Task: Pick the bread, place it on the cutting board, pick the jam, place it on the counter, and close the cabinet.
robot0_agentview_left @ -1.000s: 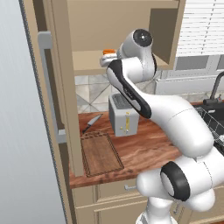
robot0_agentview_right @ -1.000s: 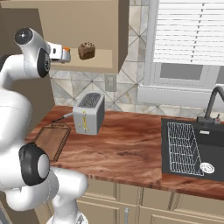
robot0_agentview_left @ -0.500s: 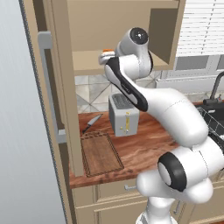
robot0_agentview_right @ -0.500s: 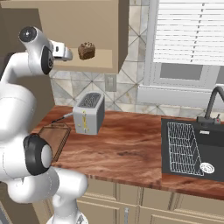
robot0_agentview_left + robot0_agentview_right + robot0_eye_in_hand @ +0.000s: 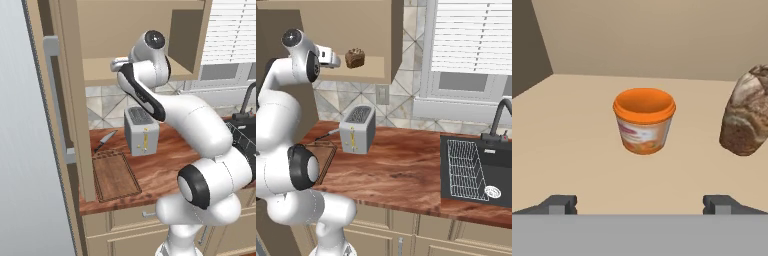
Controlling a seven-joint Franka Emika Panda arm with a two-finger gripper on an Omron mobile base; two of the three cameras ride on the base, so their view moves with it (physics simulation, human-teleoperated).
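Observation:
The jam (image 5: 644, 121), a squat orange jar, stands upright on the tan shelf of the cabinet (image 5: 100, 70), straight ahead of my gripper (image 5: 641, 204). My jaws are open wide with nothing between them, a short way before the jar. To the jar's right on the same shelf sits the bread (image 5: 747, 112), a dark crusty lump, also seen as bread (image 5: 355, 58) just right of my gripper (image 5: 335, 60). The cabinet door (image 5: 60, 100) stands open at the left. Below, the cutting board (image 5: 116, 176) lies bare on the counter (image 5: 401, 170).
A silver toaster (image 5: 141, 131) stands on the counter under the cabinet, with a knife (image 5: 104, 141) beside the board's far end. A black sink (image 5: 476, 170) with a wire rack and faucet lies at the right. The cabinet's side walls stand well clear of the hand.
The arm has swung and pushed the hand farther onto the shelf, toward the jar and the bread. The jaws have stayed open.

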